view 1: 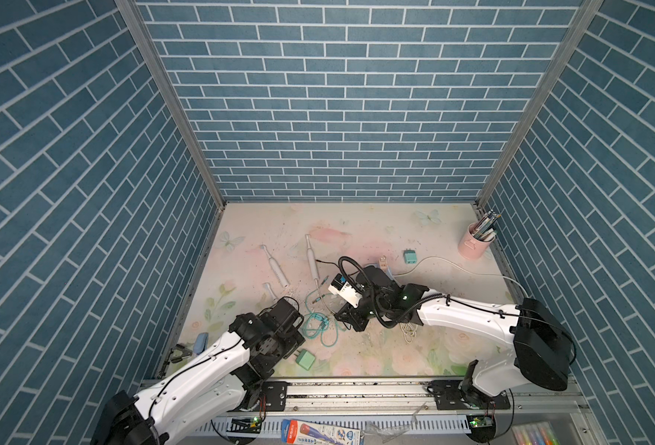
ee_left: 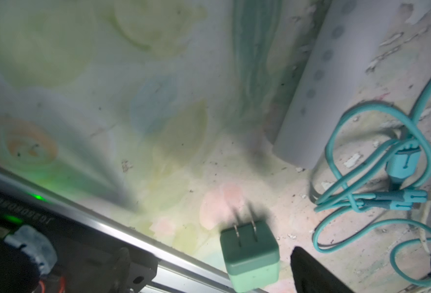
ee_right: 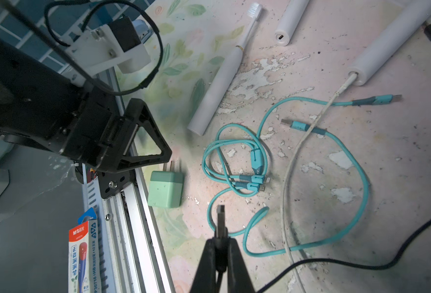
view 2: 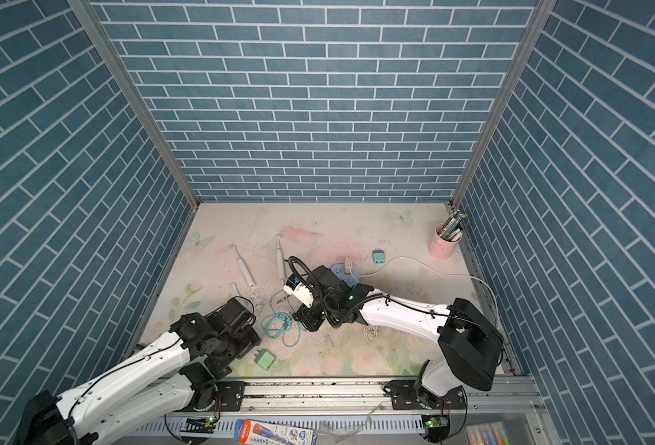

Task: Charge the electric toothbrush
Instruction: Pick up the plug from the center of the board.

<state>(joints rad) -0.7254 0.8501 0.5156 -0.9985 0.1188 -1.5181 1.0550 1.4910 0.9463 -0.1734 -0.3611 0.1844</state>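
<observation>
Right wrist view: right gripper (ee_right: 220, 242) pinches a black cable plug (ee_right: 220, 215), left gripper (ee_right: 148, 142) gapes empty beside the green charger (ee_right: 166, 189), and the electric toothbrush (ee_right: 217, 83) lies just beyond, left of centre.

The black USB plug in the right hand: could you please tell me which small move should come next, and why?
Probably ease the right hand, shut on the black USB plug, toward the mint-green square wall charger, which lies free on the floral mat close by.

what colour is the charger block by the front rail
The charger block is mint green, darker at the pronged end; clearest in the right wrist view.
</observation>
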